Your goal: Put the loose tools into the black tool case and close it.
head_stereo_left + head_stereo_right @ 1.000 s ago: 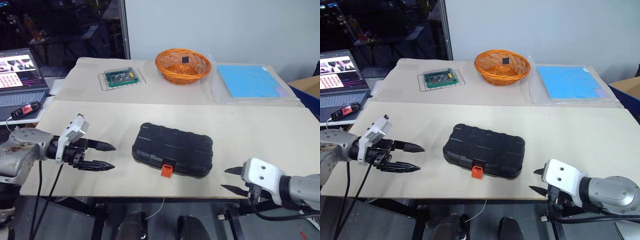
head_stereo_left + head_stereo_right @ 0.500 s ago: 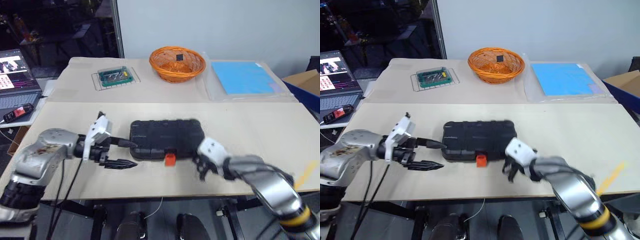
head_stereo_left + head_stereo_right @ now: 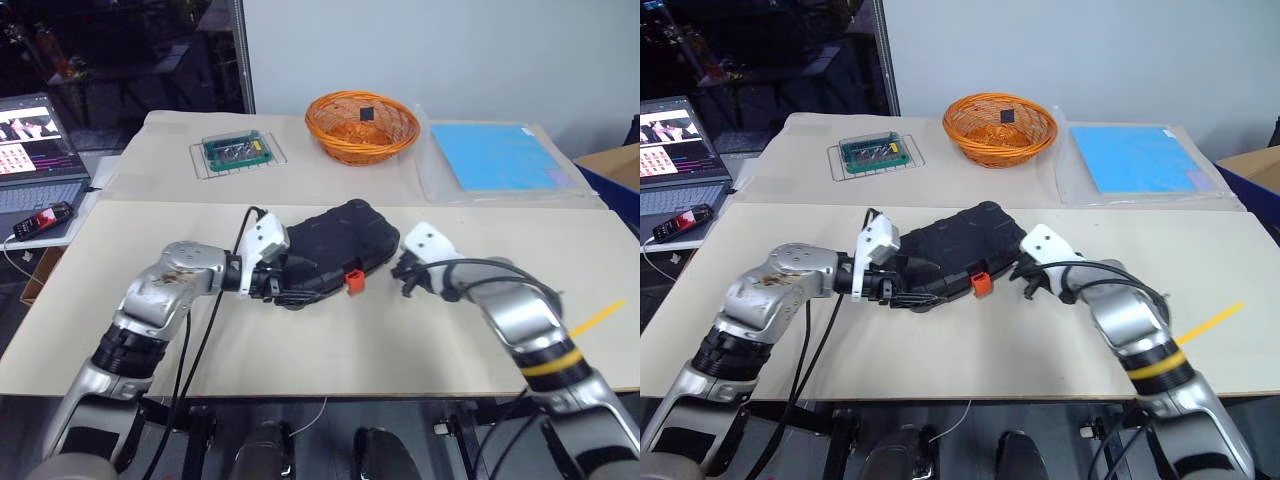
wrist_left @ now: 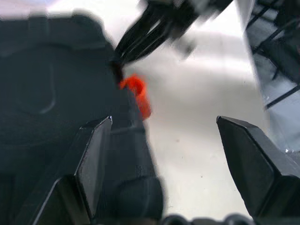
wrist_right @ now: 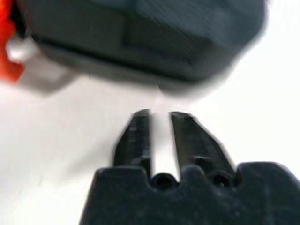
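- Centrally, in the head views, the black tool case [image 3: 325,251] lies on the tabletop [image 3: 330,340], turned at an angle, with its lid down and its orange latch [image 3: 352,281] on the front edge facing the viewer.
- Left gripper [image 3: 292,285], at the case's lower-left corner: its fingers stand wide apart, and the left wrist view shows one finger [image 4: 96,154] against the case's wall and the other over bare tabletop. It straddles the corner and does not appear to clamp anything.
- Right gripper [image 3: 1027,277], just right of the case's right end: in the right wrist view its fingers [image 5: 138,136] are nearly together with a narrow gap, holding nothing, and apart from the case.
- Loose tools: no screwdriver, knife or tape roll can be made out on the tabletop.
- Progress, as a judgement: the case is shut, so the task may be near its end or not yet begun. Whether the tools are inside, or the latch is fastened, cannot be told.
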Available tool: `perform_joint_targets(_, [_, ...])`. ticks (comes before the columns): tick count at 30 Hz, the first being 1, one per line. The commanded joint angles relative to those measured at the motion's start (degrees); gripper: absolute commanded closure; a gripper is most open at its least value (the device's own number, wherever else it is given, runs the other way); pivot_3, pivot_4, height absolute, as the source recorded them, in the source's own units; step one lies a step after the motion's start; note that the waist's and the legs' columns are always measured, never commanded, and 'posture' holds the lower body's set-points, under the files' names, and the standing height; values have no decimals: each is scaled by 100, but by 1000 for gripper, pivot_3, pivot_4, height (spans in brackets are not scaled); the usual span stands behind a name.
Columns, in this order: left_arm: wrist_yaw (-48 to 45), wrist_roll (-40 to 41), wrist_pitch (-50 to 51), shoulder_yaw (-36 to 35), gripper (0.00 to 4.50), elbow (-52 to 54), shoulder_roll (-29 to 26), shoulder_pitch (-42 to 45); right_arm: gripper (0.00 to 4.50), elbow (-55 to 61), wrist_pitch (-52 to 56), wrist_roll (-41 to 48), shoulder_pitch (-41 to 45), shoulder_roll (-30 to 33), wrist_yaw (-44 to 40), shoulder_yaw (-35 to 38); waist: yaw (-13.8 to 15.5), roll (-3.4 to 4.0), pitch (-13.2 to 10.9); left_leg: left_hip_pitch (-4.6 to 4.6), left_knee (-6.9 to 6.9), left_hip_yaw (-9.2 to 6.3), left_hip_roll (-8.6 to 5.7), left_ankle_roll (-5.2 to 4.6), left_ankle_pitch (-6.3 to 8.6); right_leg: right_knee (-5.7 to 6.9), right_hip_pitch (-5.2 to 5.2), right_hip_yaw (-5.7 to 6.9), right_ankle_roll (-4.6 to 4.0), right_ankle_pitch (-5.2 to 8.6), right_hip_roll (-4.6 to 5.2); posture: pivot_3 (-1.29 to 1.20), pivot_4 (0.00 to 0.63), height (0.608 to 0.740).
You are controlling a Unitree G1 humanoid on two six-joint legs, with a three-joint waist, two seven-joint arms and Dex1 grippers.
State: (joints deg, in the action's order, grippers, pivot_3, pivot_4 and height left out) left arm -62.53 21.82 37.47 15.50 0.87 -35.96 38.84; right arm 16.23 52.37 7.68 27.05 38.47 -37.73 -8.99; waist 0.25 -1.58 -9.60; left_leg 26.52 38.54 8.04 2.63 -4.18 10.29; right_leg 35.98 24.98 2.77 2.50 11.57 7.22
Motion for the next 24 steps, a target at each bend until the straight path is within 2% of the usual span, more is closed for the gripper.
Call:
perform_joint_targets(1, [-191,-442,-25,476,660,-412,-71,-52,2153,1245,625,735,-235,-409,26,602,-15,7,13,-2,1,0,1,0,0,0,-2,0,0,0,0,0,150,740])
perform_joint_targets(3, [-236,-631,-123,588,660,-597,-69,-35,2153,1532,796,785,-391,-659,278,634,-43,18,25,-22,1,1,7,2,3,-2,-13,-2,-8,2,0,0,150,740])
perform_joint_targets(5, [-387,-712,-268,629,660,-691,-82,-31,2153,1606,897,741,-477,-900,556,546,-43,26,30,-53,1,-2,12,47,30,-4,-43,1,-37,27,0,0,150,740])
perform_joint_targets(6, [-458,-726,-325,625,660,-703,-92,-35,2153,1598,892,731,-492,-1061,689,486,-44,26,30,-69,2,-3,15,54,33,-11,-48,4,-18,39,0,0,150,740])
perform_joint_targets(8, [-642,-733,-471,620,660,-638,-158,-87,2153,1421,896,710,-452,-1461,986,390,-51,30,33,-101,0,-1,21,58,36,-19,-64,6,-20,38,9,0,150,740])
perform_joint_targets(11, [-771,-747,-579,575,660,-584,-235,-158,2153,1122,764,564,-430,-1688,1242,238,-71,38,42,-103,-17,5,20,58,36,-28,-56,6,-29,31,20,0,150,740])
perform_joint_targets(15, [-834,-815,-669,539,660,-580,-307,-221,2153,888,619,537,-417,-1860,1416,177,-66,43,46,-101,-23,7,19,59,35,-27,-50,7,-34,27,23,0,150,740])
perform_joint_targets(17, [-845,-822,-677,514,660,-552,-330,-247,2153,801,596,551,-429,-1926,1455,124,-75,43,46,-101,-26,10,19,60,35,-27,-48,6,-62,11,23,0,150,740])
perform_joint_targets(24, [-844,-863,-671,444,660,-435,-418,-355,2153,572,475,606,-356,-2070,1451,61,-96,43,47,-100,-35,12,15,61,36,-27,-49,7,-62,19,22,0,150,740])
